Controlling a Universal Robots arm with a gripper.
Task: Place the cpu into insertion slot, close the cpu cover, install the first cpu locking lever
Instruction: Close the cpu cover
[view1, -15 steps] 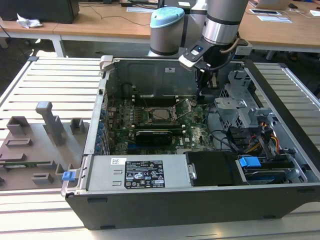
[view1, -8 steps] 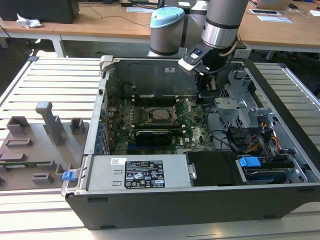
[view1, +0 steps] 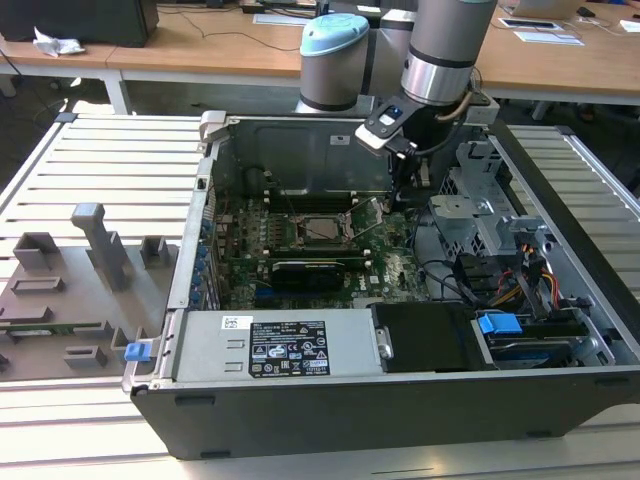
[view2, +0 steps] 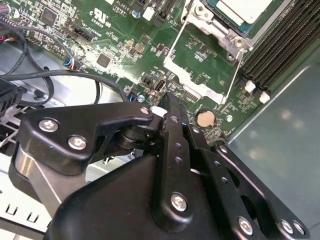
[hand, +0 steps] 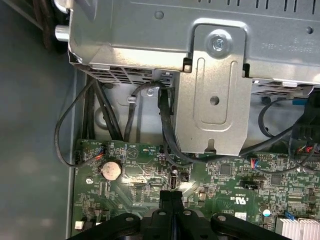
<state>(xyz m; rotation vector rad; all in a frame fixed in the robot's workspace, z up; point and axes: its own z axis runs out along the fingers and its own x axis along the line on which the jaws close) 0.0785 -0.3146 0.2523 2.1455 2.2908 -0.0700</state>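
- Clamped together on nothing, the gripper (view2: 167, 99) looms in both wrist views, its two black fingers (hand: 165, 200) meeting just above the green circuit board (view2: 125, 30).
- Just past the fingertips, a coin battery (view2: 204, 118) sits on the board.
- Farther on, a thin wire lever (view2: 234, 75) slants beside the socket (view2: 207, 14).
- Silvery chip (view2: 245, 7) lies in that socket, apart from the gripper.
- Exterior view: the socket sits mid-board inside the open computer case (view1: 350, 410), with the gripper toward the exterior view's right of it.
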